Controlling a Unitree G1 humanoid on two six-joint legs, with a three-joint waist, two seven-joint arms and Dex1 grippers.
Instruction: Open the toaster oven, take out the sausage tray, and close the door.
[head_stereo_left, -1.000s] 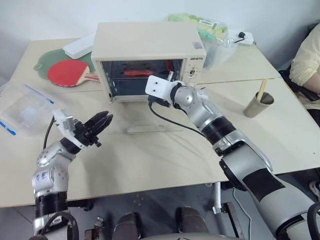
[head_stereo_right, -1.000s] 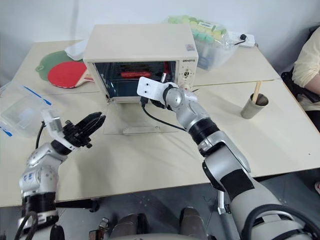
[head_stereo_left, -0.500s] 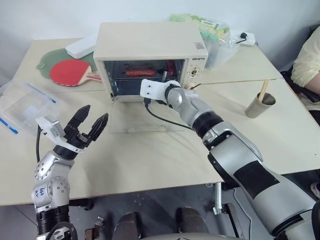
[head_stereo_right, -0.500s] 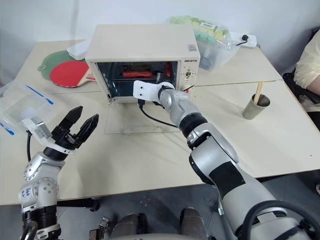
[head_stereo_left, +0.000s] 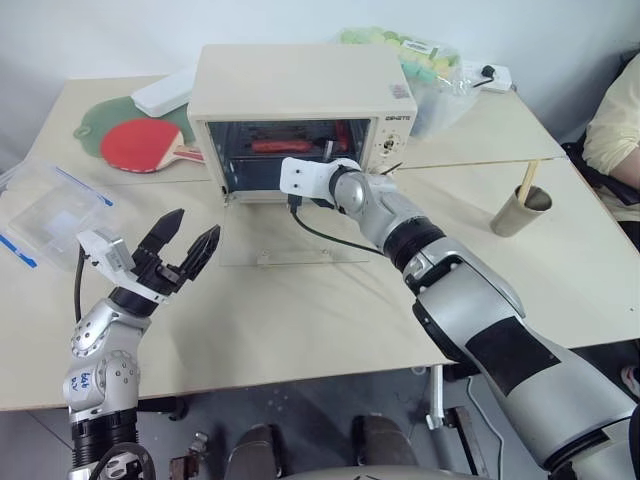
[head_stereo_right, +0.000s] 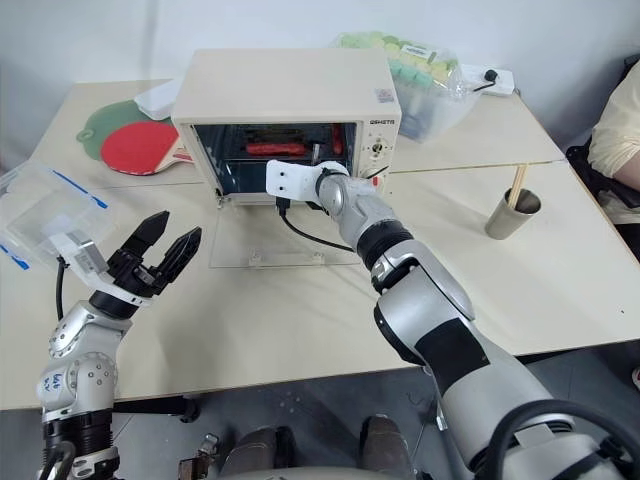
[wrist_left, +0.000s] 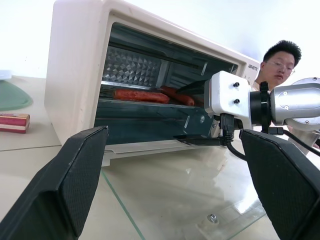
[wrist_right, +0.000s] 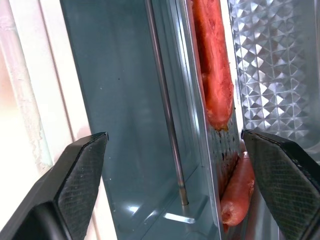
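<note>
Right gripper (wrist_right: 175, 190) spread at oven mouth; sausage tray (wrist_right: 212, 125) seen edge-on.

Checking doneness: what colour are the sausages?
Red sausages, clearest in the right wrist view.

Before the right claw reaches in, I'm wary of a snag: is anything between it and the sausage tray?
Nothing visible blocks it. The door lies flat open on the table, and the right claw, open, sits at the toaster oven mouth, facing the sausage tray edge.
</note>
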